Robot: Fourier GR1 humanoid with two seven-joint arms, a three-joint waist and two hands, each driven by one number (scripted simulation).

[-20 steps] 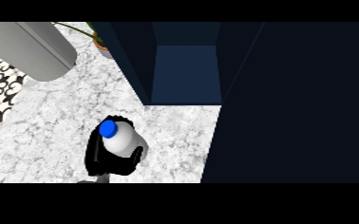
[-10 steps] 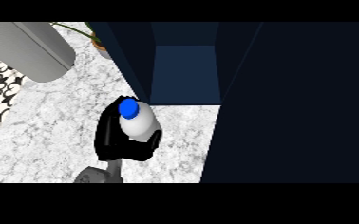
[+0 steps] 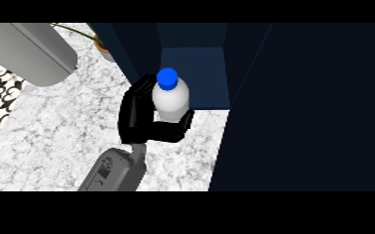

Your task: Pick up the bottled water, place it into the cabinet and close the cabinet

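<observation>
Head view: left hand (image 3: 141, 121) has its fingers curled round the bottle (image 3: 171, 101), blue cap up, held over the tabletop (image 3: 66, 129) at the mouth of the open cabinet (image 3: 194, 72).

Judged: pickup done. Remaining: set the bottle inside, release it, close the cabinet.

Right hand not seen.

- The bottled water (image 3: 171, 101) stands upright in my left hand (image 3: 139, 119), above the counter (image 3: 66, 124).
- It is just before the open compartment of the cabinet (image 3: 293, 104).
- The cabinet occupies the counter's right side.
- A potted plant (image 3: 102, 47) sits behind, just left of the cabinet.
- A large cylinder (image 3: 33, 52) is at the rear left, well apart from the bottled water.
</observation>
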